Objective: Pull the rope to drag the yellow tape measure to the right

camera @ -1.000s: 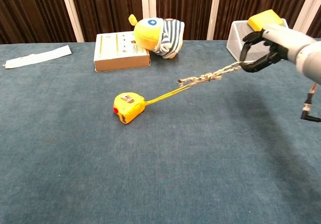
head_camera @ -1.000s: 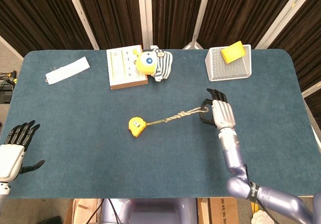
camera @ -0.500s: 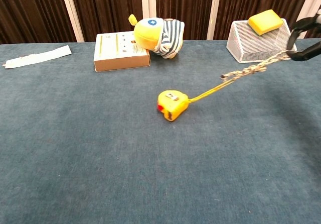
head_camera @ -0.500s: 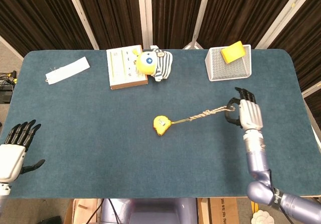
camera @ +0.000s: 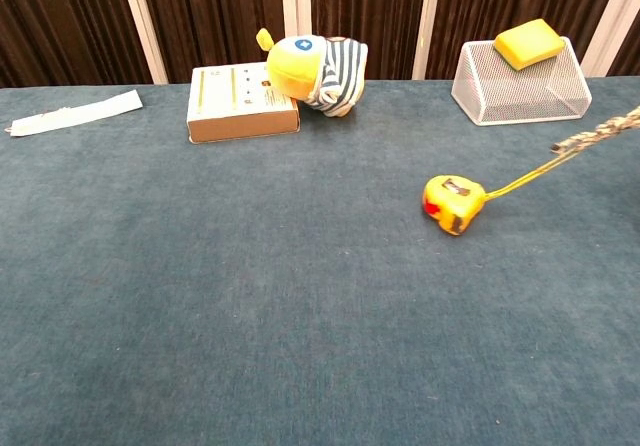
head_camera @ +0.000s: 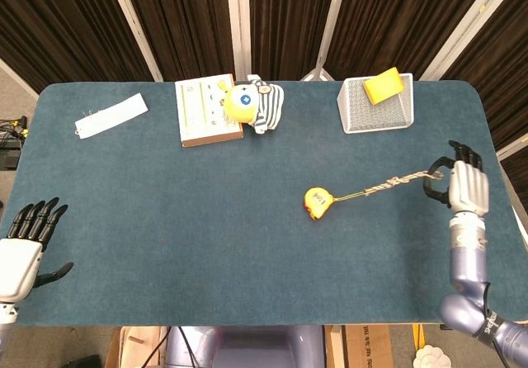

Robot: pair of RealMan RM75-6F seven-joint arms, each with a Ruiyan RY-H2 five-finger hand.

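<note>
The yellow tape measure [head_camera: 317, 202] lies on the blue table right of centre, also seen in the chest view [camera: 453, 204]. A thin yellow cord and braided rope [head_camera: 396, 180] run taut from it to the right. My right hand [head_camera: 464, 188] near the table's right edge grips the rope's end between curled fingers. In the chest view the rope [camera: 595, 137] leaves the frame at the right and the right hand is out of sight. My left hand [head_camera: 23, 242] hovers at the near left corner, fingers spread, holding nothing.
A wire mesh basket [head_camera: 376, 108] with a yellow sponge [head_camera: 384, 85] on it stands at the back right. A box [head_camera: 206, 110] and a striped plush toy [head_camera: 252, 105] sit at the back centre. A white paper strip [head_camera: 110, 115] lies back left.
My right hand has moved to the right with the rope, dragging the tape measure from left of centre to right of centre. The left hand has not moved.
</note>
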